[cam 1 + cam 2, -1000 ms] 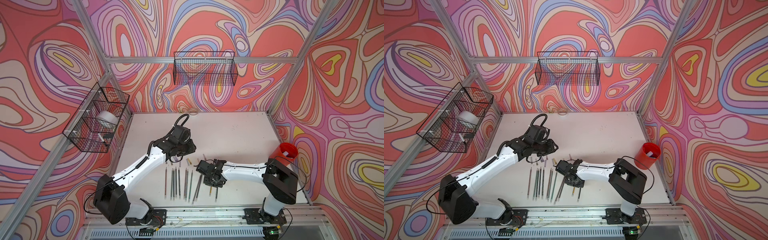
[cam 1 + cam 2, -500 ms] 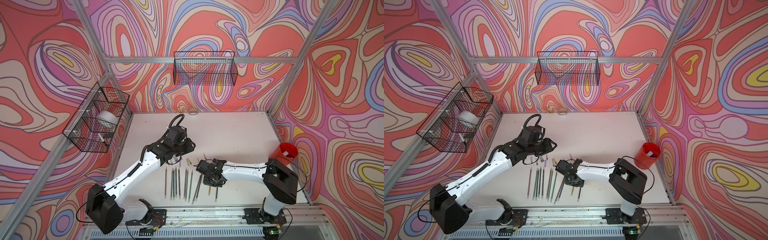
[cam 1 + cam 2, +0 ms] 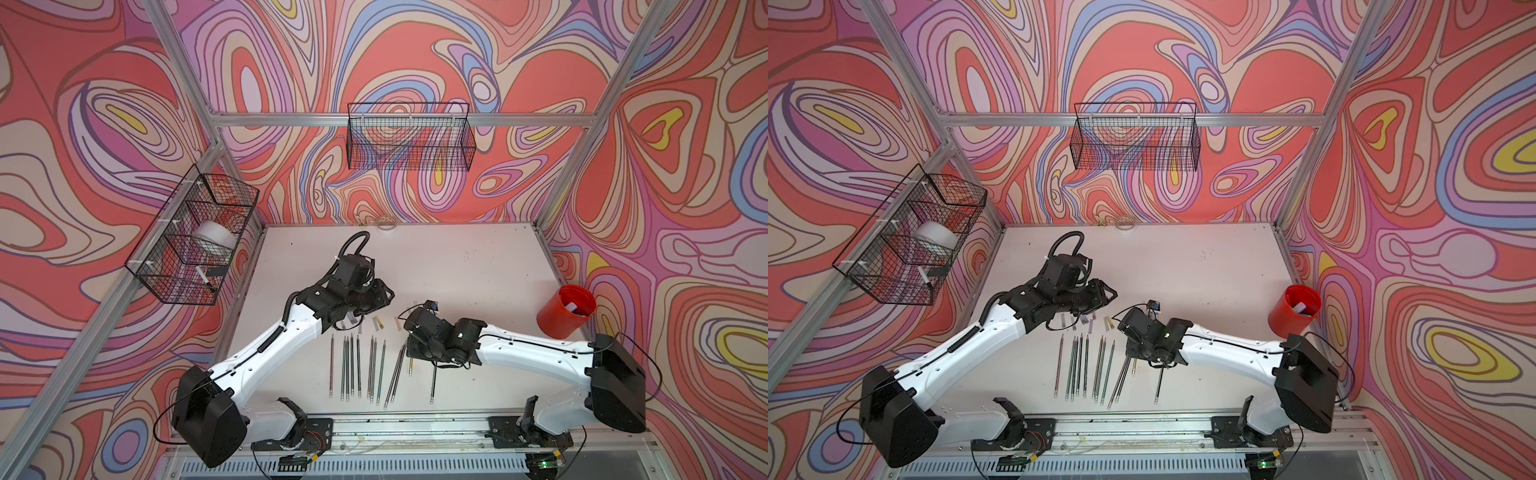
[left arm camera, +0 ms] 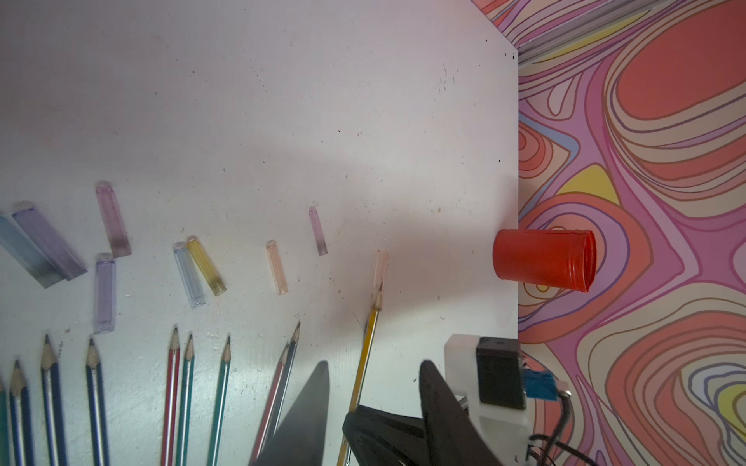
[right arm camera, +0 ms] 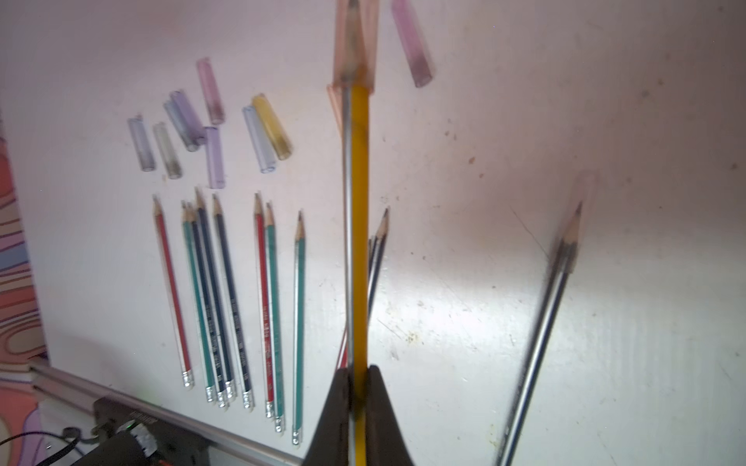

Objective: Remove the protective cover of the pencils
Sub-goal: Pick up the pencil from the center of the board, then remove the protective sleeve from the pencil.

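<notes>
In a top view, pencils (image 3: 358,365) lie rowed on the table (image 3: 457,270), loose covers (image 3: 377,323) beyond their tips. Left wrist view: left gripper (image 4: 373,367), jaws apart. Right wrist view: right gripper (image 5: 358,369) clamped on a yellow pencil (image 5: 359,222), its tip inside a peach cover (image 5: 355,40).

The pencil (image 5: 359,222) is yellow, its cover (image 5: 368,44) peach, the cup (image 4: 543,260) red.

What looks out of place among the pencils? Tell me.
A dark pencil lies apart from the neat row, tilted, with a cover on its tip. The right pincer is shut on a capped yellow pencil.
</notes>
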Action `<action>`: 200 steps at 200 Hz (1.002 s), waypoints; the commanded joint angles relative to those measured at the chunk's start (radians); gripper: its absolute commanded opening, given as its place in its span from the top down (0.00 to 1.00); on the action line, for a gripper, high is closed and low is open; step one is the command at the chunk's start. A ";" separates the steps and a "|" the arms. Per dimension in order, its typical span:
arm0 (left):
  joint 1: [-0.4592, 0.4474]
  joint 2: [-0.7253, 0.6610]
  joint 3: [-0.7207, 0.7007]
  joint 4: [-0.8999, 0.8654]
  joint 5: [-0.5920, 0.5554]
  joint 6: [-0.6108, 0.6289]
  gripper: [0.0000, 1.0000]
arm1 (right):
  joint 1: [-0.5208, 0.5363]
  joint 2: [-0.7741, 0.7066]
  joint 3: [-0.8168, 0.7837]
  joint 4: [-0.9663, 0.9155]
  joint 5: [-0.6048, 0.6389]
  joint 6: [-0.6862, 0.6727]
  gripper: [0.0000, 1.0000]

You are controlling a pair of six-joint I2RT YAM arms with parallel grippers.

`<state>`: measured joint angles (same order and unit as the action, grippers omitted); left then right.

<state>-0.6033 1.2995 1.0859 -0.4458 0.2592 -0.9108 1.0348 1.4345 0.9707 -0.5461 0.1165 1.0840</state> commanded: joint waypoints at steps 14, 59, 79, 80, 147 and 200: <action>-0.009 0.030 -0.004 0.055 0.073 -0.025 0.58 | -0.002 -0.050 -0.050 0.165 -0.053 -0.105 1.00; -0.032 0.058 -0.012 0.075 0.083 -0.025 0.56 | -0.001 -0.090 -0.110 0.286 -0.118 -0.137 1.00; -0.042 0.067 -0.015 0.082 0.084 -0.024 0.55 | -0.002 -0.111 -0.132 0.338 -0.141 -0.149 1.00; -0.043 0.067 -0.015 0.082 0.084 -0.023 0.55 | -0.002 -0.111 -0.133 0.340 -0.141 -0.150 1.00; -0.050 0.065 -0.016 0.041 0.018 -0.001 0.55 | -0.002 -0.139 -0.129 0.344 -0.150 -0.155 1.00; -0.050 0.063 0.015 -0.009 -0.037 0.029 0.52 | -0.002 -0.147 -0.124 0.343 -0.164 -0.153 1.00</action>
<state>-0.6483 1.3590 1.0756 -0.4118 0.2668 -0.9077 1.0348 1.3087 0.8463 -0.2180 -0.0349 0.9428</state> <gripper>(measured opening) 0.473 0.085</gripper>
